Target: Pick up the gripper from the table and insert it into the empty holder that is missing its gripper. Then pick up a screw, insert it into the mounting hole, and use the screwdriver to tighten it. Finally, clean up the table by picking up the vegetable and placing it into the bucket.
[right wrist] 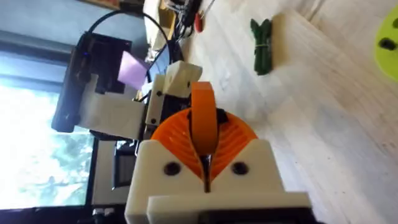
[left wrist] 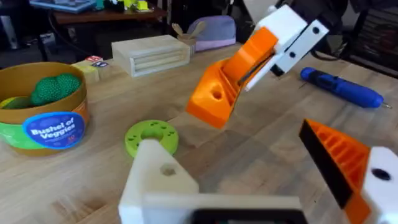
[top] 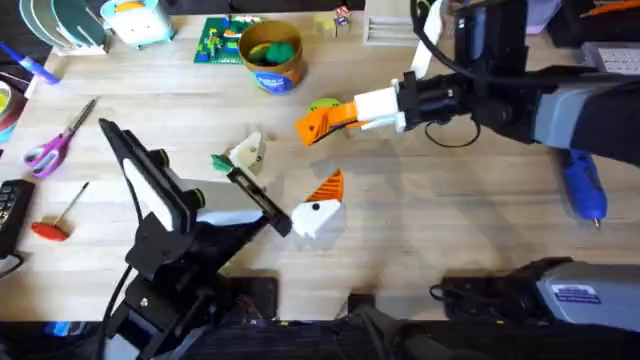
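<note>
The right gripper (top: 312, 126) has its orange pads pressed together with an orange finger pad between them, hovering beside the lime-green disc (top: 324, 104). The left gripper (top: 318, 205) carries one white-and-orange finger and one white finger on its black holder (top: 258, 197); it is spread open. The vegetable (top: 221, 162) lies on the table (top: 450, 220), the bucket (top: 272, 56) farther back, the screwdriver (top: 583, 186) at right

robotics lab | wooden table (top: 450, 230) | scissors (top: 58, 140) | screwdriver (top: 582, 186) | toy bricks (top: 222, 40)
</note>
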### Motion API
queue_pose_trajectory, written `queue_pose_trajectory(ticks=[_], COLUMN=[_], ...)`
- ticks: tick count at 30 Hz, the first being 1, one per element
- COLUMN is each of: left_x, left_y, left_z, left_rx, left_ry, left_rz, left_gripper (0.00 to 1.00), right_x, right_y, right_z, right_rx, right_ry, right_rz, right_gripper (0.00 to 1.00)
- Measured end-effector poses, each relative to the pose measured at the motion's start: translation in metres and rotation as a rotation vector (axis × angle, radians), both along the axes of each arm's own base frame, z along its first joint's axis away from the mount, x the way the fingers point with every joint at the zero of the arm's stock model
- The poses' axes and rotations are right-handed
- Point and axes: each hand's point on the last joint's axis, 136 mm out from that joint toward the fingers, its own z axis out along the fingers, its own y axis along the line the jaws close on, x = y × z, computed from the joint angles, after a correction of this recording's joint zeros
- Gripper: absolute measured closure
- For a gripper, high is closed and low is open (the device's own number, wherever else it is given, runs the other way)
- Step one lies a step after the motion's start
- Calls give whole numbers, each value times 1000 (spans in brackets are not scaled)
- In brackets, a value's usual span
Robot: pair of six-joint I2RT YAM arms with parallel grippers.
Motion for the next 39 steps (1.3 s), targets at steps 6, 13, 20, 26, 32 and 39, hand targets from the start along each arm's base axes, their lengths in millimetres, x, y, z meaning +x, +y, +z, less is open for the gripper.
queue_pose_trajectory(ticks=[6, 13, 20, 26, 32, 39], left_x=[0, 0, 0, -1, -4, -6], left_y=[0, 0, 0, -1, -4, -6], left_z=[0, 0, 0, 0, 1, 1], left_rx=[0, 0, 0, -1, -3, -4], left_ry=[0, 0, 0, 0, -1, -1], left_rz=[0, 0, -1, -12, -34, -52], left_gripper=[8, 7, 7, 7, 7, 7], right_x=[-14, -24, -25, -31, -33, -33], right_y=[22, 37, 41, 48, 51, 48], right_z=[-8, -5, -7, -3, -1, -6], right_rx=[51, 78, 78, 89, 93, 75], right_ry=[108, 161, 214, 193, 193, 241], right_rz=[104, 164, 168, 192, 199, 188], right_gripper=[992, 992, 992, 992, 992, 992])
